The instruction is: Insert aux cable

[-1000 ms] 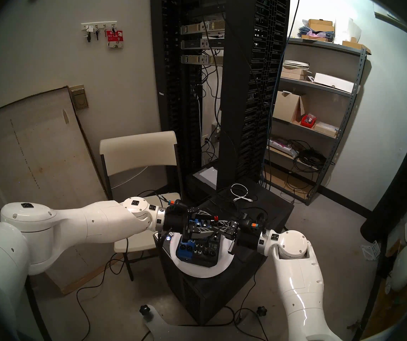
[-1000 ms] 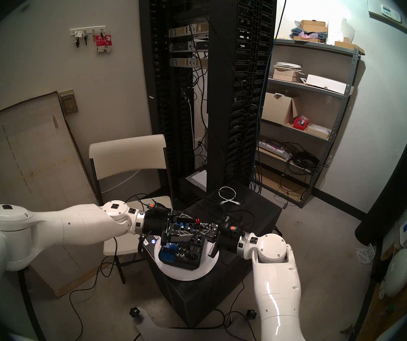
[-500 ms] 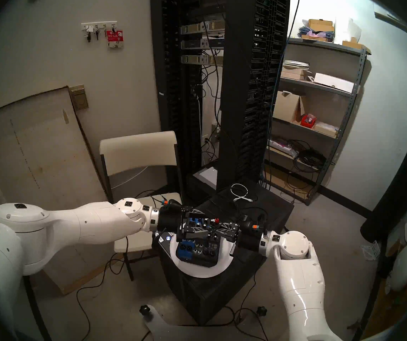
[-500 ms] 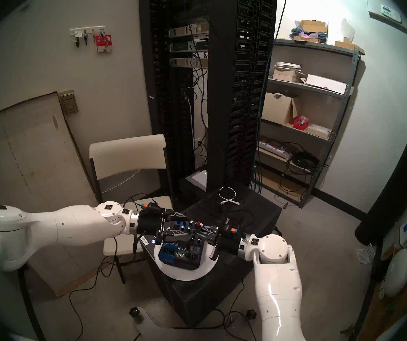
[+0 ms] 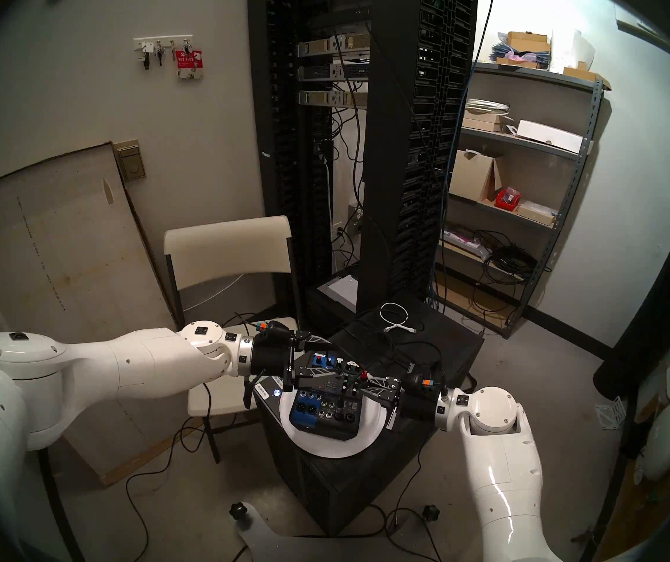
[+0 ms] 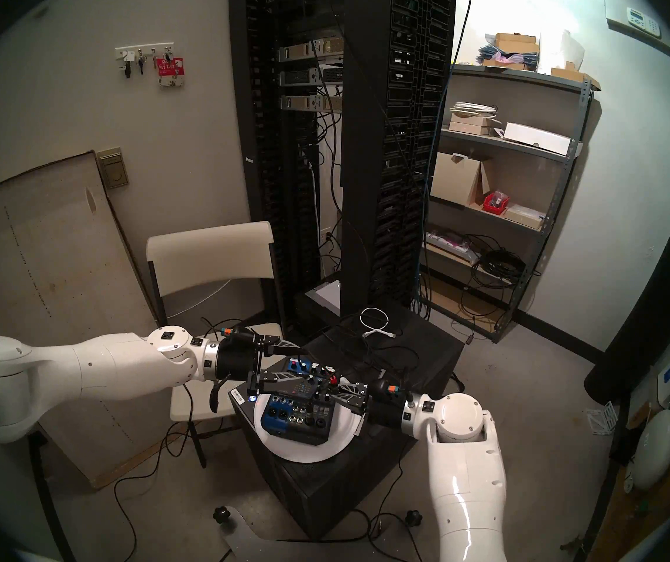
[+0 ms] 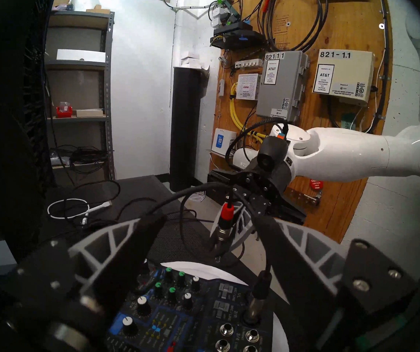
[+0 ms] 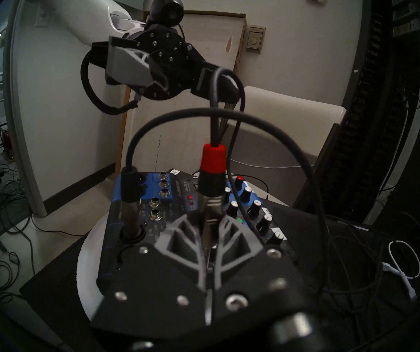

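The aux cable's plug (image 5: pixel 364 374) (image 7: pixel 221 227) (image 8: pixel 212 189), black with a red band and a metal barrel, stands nearly upright over the blue-and-black mixer (image 5: pixel 325 411) (image 8: pixel 163 191). My right gripper (image 5: pixel 366 382) (image 6: pixel 335 388) (image 8: pixel 210 232) is shut on the barrel, and its fingers hide the jack tip in the right wrist view. In the left wrist view the tip hangs just above the mixer's far edge. My left gripper (image 5: pixel 333 358) (image 6: pixel 305 364) (image 7: pixel 205 222) stands open and empty to the left of the plug, clear of it.
A second black plug (image 8: pixel 131 204) (image 7: pixel 257 300) sits in a mixer socket, its cable arching over the plug. The mixer rests on a white round plate (image 5: pixel 370 435) on a black cabinet. A white coiled cable (image 5: pixel 396 318) lies behind; a chair (image 5: pixel 228 249) and racks (image 5: pixel 386 143) stand nearby.
My left gripper has opened wider and drawn back to the left, away from the plug. The right gripper has carried the plug slightly right and towards me.
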Tool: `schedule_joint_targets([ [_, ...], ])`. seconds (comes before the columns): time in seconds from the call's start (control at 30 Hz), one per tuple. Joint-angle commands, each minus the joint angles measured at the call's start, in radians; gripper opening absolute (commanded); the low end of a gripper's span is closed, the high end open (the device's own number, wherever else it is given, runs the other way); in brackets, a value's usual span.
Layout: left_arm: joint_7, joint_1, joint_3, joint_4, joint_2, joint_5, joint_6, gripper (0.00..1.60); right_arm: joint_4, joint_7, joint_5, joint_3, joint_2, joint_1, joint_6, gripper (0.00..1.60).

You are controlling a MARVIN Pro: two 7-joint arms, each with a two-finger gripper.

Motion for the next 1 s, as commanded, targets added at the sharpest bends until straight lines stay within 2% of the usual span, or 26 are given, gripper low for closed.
schedule_joint_targets([
  [0.0,0.005,-0.019,-0.009,-0.025,0.043,-0.003,0.004,1.42,-0.035,0.007,0.001,0.003,0.005,-0.007,0.003,0.0],
  [0.27,0.011,-0.012,-0.013,-0.022,0.045,-0.017,0.006,1.44,-0.053,0.034,0.015,0.027,0.017,-0.029,0.018,0.0],
  [0.33,0.016,-0.014,-0.014,-0.022,0.044,-0.018,0.006,1.43,-0.057,0.062,0.049,0.043,0.011,-0.034,0.037,0.0],
  [0.63,0.019,-0.019,-0.018,-0.019,0.037,-0.028,0.007,1.44,-0.089,0.09,0.047,0.057,0.012,-0.063,0.051,0.0],
  [0.77,0.026,-0.02,-0.021,-0.021,0.04,-0.031,0.006,1.45,-0.121,0.121,0.042,0.06,0.019,-0.099,0.062,0.0],
  [0.97,0.028,-0.02,-0.023,-0.019,0.042,-0.034,0.005,1.45,-0.12,0.129,0.036,0.08,0.026,-0.122,0.066,0.0],
])
